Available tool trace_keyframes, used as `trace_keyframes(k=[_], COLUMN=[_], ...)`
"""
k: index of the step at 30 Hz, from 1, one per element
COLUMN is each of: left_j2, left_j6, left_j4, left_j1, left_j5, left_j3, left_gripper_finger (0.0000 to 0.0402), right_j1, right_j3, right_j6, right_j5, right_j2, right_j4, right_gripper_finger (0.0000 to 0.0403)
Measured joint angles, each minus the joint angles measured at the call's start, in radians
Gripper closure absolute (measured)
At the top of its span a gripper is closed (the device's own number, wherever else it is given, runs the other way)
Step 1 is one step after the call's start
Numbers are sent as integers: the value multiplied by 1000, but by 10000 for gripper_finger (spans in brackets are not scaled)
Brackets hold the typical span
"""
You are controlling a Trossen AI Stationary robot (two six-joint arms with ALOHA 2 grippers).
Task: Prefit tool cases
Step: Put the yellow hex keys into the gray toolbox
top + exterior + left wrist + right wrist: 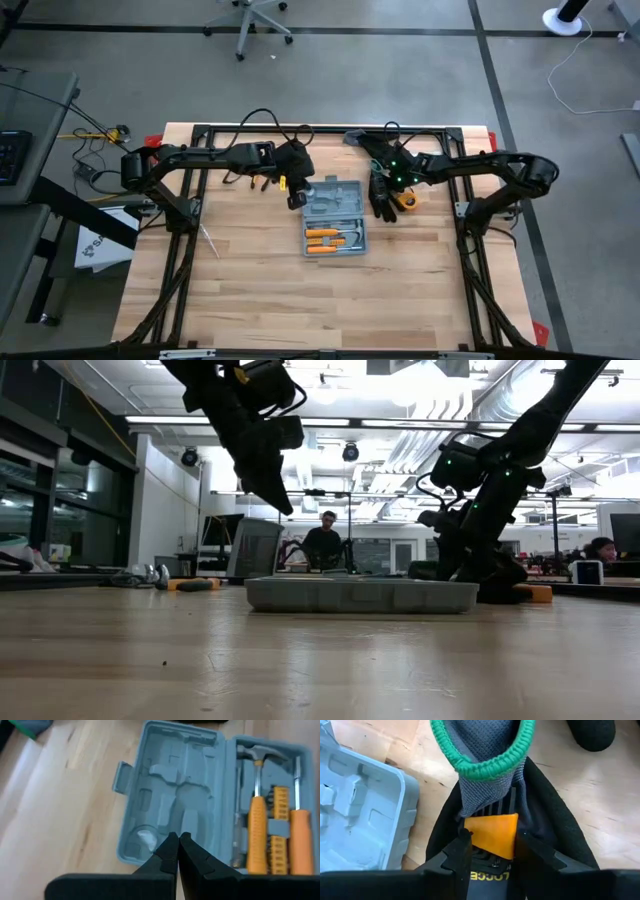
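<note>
The grey-blue tool case [335, 225] lies open and flat on the wooden table. One half [175, 795] is empty; the other holds a hammer [257, 810] and orange-handled tools. My left gripper [178, 840] hangs shut above the empty half's edge, touching nothing. Right of the case lie black gloves [382, 195] and a grey glove with a green cuff [485, 750]. My right gripper [492, 845] is down among the gloves, with an orange-and-black tool [492, 835] between its fingers. My right gripper has the tool's orange part [490, 827] between its two fingers [462, 852], and the part fills the gap from one finger to the other. The fingers slant down from the table's right side. The tool lies on a black glove [555, 830], and the grey glove's end lies over it.
A black metal frame [190, 190] borders the table on its left, right and far sides, with cables [260, 120] at the far edge. A thin light object [210, 240] lies left of the case. A person [325, 540] sits beyond the table. Bare wood stretches toward the near edge.
</note>
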Motion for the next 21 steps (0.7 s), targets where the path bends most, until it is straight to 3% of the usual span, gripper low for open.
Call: trace_keyframes(k=[8, 16, 21], left_j2=[0, 0, 0], left_j6=[121, 240, 314], left_j4=[-44, -148, -156], left_j1=[-4, -49, -60], left_j5=[-122, -396, -427], left_j3=[0, 0, 0], left_gripper_finger=[402, 402, 401], right_j1=[0, 0, -1], right_j3=[0, 0, 0], right_j6=[0, 12, 36], right_j5=[-3, -16, -33], right_j2=[0, 0, 0], right_j4=[-14, -22, -25], right_gripper_finger=[266, 266, 266])
